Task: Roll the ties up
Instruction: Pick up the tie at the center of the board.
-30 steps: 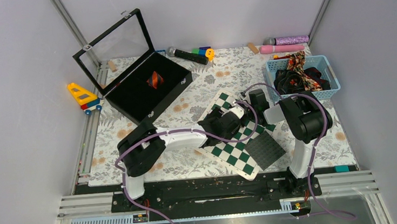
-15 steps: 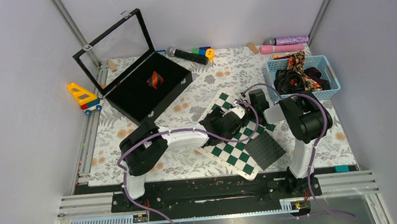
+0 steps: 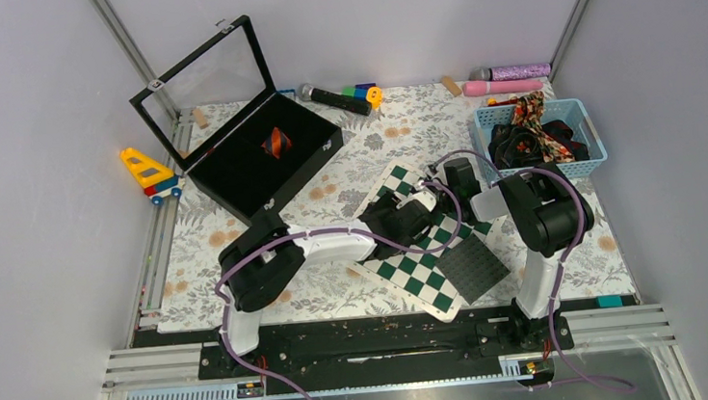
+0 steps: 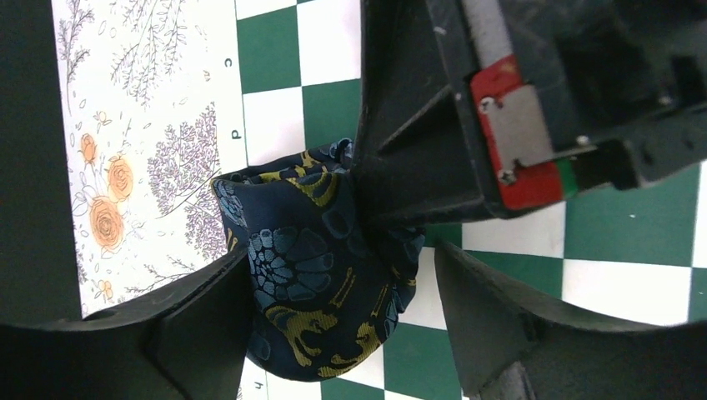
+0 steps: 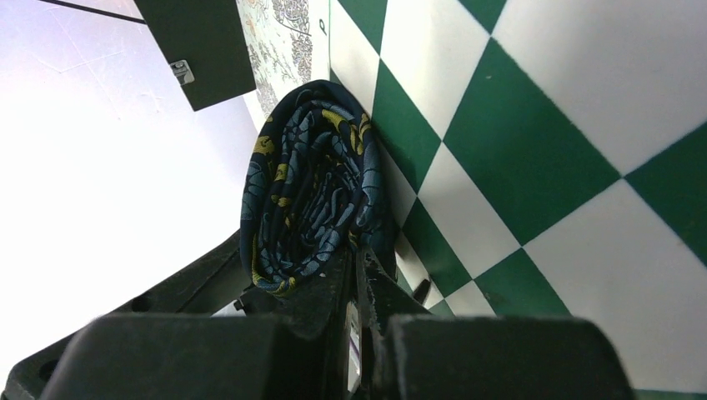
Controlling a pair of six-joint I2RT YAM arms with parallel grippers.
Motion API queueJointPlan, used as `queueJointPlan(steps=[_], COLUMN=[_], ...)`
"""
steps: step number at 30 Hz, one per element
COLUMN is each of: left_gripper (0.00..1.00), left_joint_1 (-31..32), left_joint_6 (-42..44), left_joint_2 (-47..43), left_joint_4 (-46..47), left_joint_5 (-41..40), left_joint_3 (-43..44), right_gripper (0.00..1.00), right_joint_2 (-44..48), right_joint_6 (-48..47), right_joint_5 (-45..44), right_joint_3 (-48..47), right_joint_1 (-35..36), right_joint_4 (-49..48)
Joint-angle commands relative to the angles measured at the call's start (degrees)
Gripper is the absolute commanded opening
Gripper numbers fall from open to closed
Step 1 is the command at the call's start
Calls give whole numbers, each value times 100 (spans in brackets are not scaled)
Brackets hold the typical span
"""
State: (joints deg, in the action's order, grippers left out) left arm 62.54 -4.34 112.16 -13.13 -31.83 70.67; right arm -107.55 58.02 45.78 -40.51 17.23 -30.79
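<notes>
left pincer (image 4: 342, 321) edged forward around tie (image 4: 308, 267)

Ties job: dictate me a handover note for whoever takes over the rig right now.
Left gripper: open, jaws either side of the rolled navy tie on the chequered board.
Right gripper: shut on that roll's edge.
Done: striped tie rolled, in the black box; navy tie rolled.
Left: move the navy roll, probably to the box; roll the ties in the blue basket.
</notes>
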Motion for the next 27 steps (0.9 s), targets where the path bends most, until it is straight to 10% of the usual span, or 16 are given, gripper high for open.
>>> queueJointPlan(steps=[1, 11, 27], left_gripper=[69, 50, 47], left_joint_1=[83, 87, 78], left_joint_6=[-251, -269, -324], left_joint_2=[314, 310, -105], left_joint_4=[-98, -120, 127], left_joint_5=[484, 221, 0], left_joint_3=[106, 140, -174], right_gripper=[0, 1, 47], right_joint_2=[313, 274, 2453], right_joint_6=[288, 289, -519], right_joint_5=[512, 461, -1771], right_joint_3=[-8, -23, 117], right_joint_1=[104, 105, -796], right_joint_4=[-486, -507, 1473])
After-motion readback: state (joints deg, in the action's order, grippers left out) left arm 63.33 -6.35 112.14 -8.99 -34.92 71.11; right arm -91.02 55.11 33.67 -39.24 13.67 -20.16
